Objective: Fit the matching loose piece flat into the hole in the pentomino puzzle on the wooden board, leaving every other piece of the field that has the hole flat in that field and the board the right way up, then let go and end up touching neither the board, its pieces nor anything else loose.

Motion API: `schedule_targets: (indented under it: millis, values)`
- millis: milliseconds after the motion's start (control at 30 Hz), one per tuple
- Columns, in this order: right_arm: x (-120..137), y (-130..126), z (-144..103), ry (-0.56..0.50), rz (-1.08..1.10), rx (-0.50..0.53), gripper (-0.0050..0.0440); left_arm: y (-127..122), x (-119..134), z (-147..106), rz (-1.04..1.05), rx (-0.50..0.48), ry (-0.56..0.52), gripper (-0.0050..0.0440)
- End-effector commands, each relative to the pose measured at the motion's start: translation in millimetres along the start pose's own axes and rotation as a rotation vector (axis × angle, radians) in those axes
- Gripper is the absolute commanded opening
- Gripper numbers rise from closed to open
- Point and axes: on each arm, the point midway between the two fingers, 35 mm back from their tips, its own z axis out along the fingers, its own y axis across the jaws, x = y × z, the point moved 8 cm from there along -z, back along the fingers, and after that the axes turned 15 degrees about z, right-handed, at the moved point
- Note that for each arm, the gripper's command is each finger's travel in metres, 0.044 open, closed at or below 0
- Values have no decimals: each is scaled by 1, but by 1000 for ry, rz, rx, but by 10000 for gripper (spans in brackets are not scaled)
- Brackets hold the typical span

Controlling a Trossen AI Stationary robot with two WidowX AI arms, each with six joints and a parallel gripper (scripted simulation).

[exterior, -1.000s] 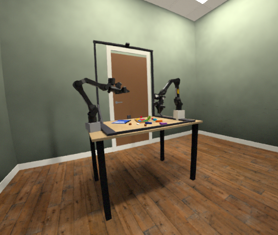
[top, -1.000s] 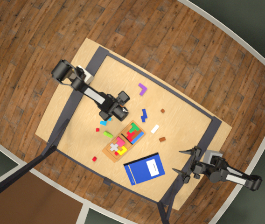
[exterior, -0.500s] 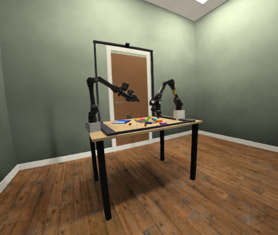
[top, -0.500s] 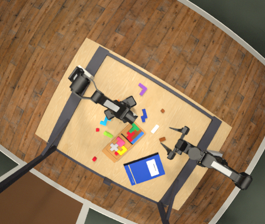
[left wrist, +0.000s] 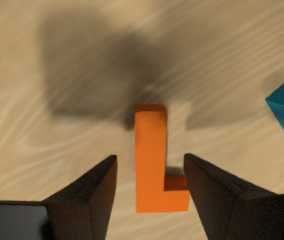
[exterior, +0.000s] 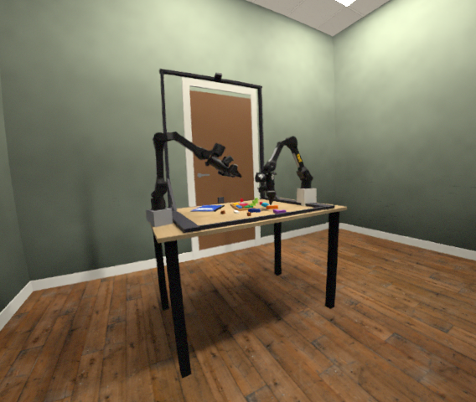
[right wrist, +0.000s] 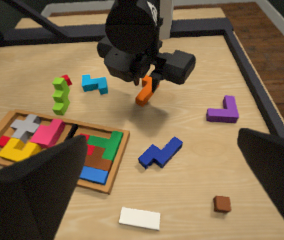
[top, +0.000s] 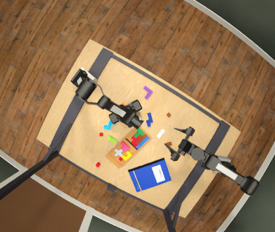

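Observation:
The wooden puzzle board (top: 129, 146) lies flat in the middle of the table, with two fields of coloured pieces; it also shows in the right wrist view (right wrist: 54, 145). An orange L piece (left wrist: 152, 160) lies on the table beyond the board. My left gripper (left wrist: 150, 160) is low over the orange piece with a finger on each side. The right finger is at the foot and a gap remains on the left side. The same gripper and piece show in the right wrist view (right wrist: 147, 90). My right gripper (top: 175, 138) is wide open and empty, raised to the right of the board.
Loose pieces lie around: purple L (top: 148, 92), dark blue (top: 149, 119), cyan (top: 109, 125), green (top: 112, 138). There are also a white block (top: 160, 133), small red (top: 98, 164) and brown (top: 168, 114) cubes, and a blue book (top: 149, 174) near the front edge.

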Motion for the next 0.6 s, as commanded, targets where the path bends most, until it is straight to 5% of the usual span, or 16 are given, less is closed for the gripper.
schedule_targets:
  millis: [0, 333, 567]
  values:
    - [-6, 2, -1, -15, -4, -5, 440, 0, 1, 6, 0, 2, -2, 199]
    - [-8, 2, -4, -23, -2, -6, 440, 0, 1, 15, 0, 1, -4, 199]
    - [-8, 2, -4, -23, -2, -6, 440, 2, -2, 11, 0, -12, -17, 139]
